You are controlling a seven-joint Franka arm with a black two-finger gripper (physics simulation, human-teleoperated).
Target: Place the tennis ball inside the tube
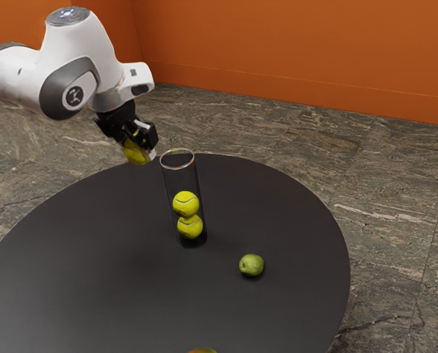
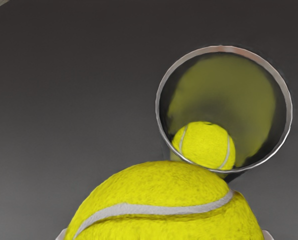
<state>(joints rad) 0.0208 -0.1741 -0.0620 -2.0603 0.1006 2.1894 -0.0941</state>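
Nearest, at the lower edge of the exterior view, the top of a yellow-orange thing pokes in, too little of it to name. Behind it, on the round black bench, lies a green fruit, near the foot of the clear tube and toward the exterior view's right, apart from it.

Next comes the tube, standing upright on the bench with its round mouth facing up. Two yellow balls sit one above the other in its lower part. In the wrist view, the rim circles the upper one.

Beyond the tube, toward the exterior view's left, the black tool is gripping the tennis ball, a finger to each side of it. The ball is up by the mouth, just beside it rather than over the middle, so the near side of the rim is what stands in the way; whether they touch, I can't tell. Farther back are the streaked stone floor and an orange wall.
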